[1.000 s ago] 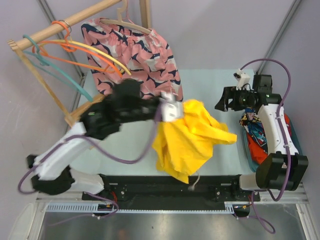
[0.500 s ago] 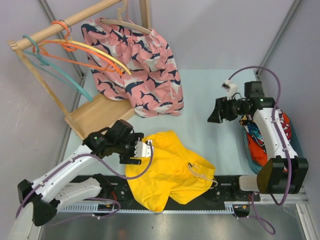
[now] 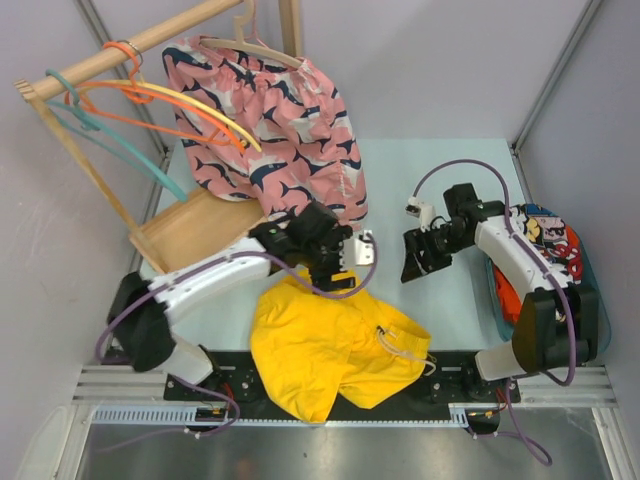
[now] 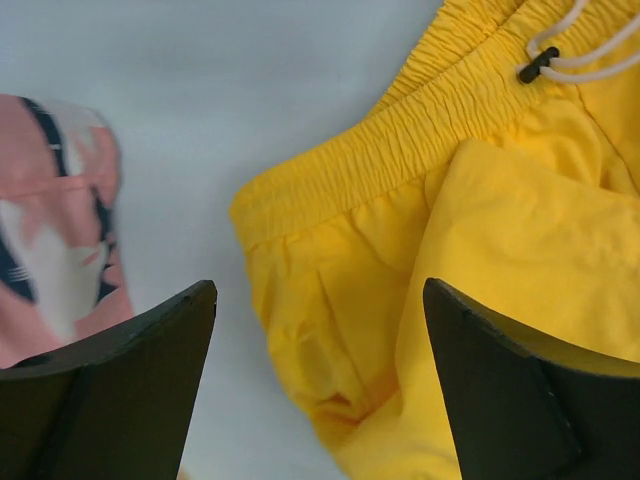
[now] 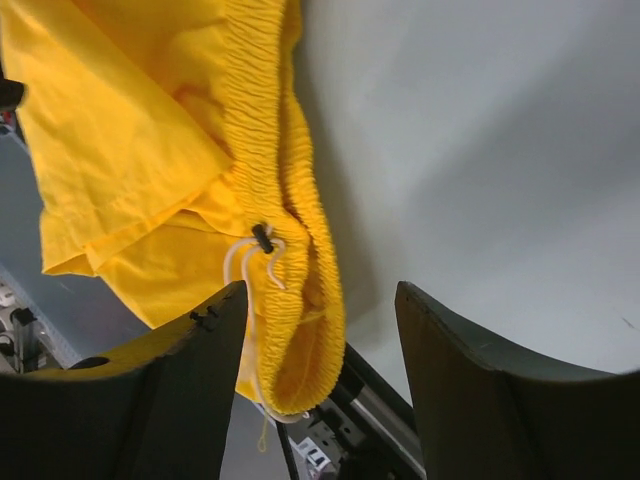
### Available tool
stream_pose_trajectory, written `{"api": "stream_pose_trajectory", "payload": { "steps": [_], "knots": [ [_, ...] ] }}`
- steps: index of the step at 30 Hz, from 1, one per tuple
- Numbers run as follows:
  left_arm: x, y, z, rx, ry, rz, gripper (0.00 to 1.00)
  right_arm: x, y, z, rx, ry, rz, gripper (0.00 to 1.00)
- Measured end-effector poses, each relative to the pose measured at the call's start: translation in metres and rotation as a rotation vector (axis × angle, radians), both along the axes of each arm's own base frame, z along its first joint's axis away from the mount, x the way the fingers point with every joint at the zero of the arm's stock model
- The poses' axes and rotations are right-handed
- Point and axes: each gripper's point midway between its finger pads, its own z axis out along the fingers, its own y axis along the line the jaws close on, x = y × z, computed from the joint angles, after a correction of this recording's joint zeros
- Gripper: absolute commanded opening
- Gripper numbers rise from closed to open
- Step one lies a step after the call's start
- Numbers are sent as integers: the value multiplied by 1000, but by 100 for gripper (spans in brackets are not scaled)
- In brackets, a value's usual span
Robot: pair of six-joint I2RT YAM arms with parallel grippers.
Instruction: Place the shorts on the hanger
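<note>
Shorts (image 3: 330, 350) lie crumpled at the counter's (image 3: 440, 180) near edge, part of the cloth overhanging the front rail. I judge they were laid down for a fresh grasp at the waistband. The hanger (image 3: 215, 110) hangs untouched on the rack (image 3: 110, 55), well apart. The left pincer (image 3: 337, 272) is open and empty over the far hem; the right pincer (image 3: 415, 262) is also empty.

Left wrist: jaws wide apart above the waistband (image 4: 400, 150), with the pink shorts (image 4: 50, 220) beside.

Right wrist: jaws apart, gripping nothing, with the drawstring (image 5: 250, 262) below.

A second ago the left pincer held the shorts aloft. It has since released them, and the right arm has closed in.
</note>
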Motion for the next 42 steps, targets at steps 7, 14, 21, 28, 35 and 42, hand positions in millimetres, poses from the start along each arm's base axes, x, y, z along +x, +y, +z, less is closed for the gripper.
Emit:
{"api": "stream_pose_trajectory", "payload": {
  "steps": [7, 14, 21, 28, 35, 42],
  "knots": [
    [31, -26, -81, 153, 85, 119, 76, -1, -16, -24, -103, 51, 21, 61],
    [48, -15, -111, 239, 133, 181, 8, -12, -20, -44, -133, 145, 78, 59],
    [87, 36, -96, 220, 150, 322, 0, -22, -16, -60, -128, 230, 134, 56],
    [100, 56, -31, 111, 16, 340, 4, -38, 1, -75, -135, 302, 233, 50],
    [75, 43, -24, 41, 54, 196, 94, -44, 1, -89, -173, 355, 260, 46],
    [48, -5, -38, -4, 75, -168, 98, -46, -4, -99, -193, 401, 254, 47]
  ]
}}
